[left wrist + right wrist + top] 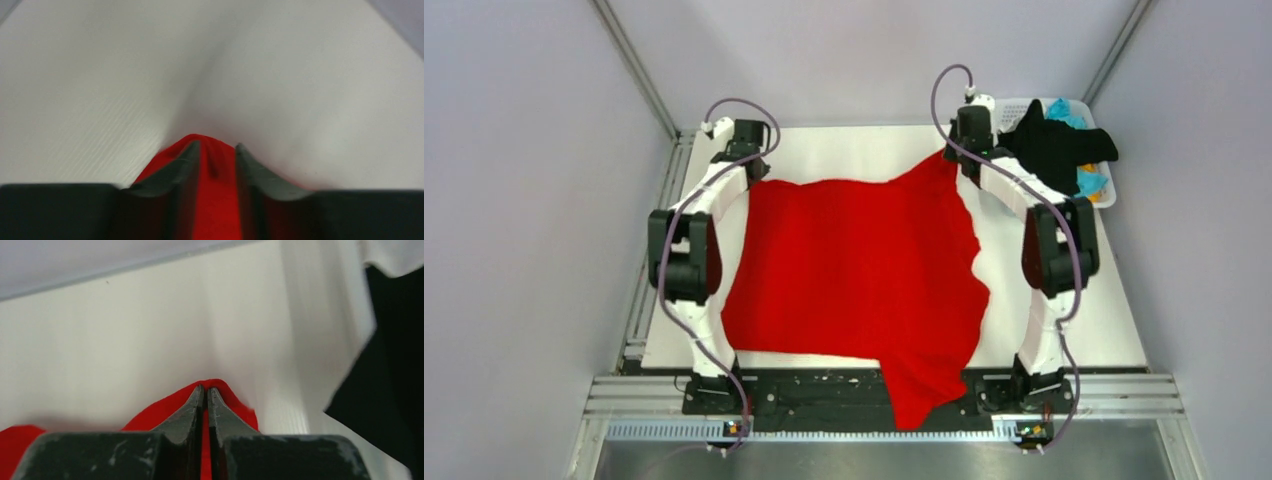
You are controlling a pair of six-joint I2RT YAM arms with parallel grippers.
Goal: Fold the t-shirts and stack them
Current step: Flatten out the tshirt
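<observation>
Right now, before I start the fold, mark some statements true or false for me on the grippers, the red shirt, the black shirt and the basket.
1. The left gripper and the right gripper each pinch the red shirt at a far corner. True.
2. The red shirt is folded into a small pile. False: it lies spread wide across the table.
3. The black shirt lies over the basket at the far right. True.
4. The red shirt lies wholly on the table. False: one part of it hangs past the near edge.
</observation>
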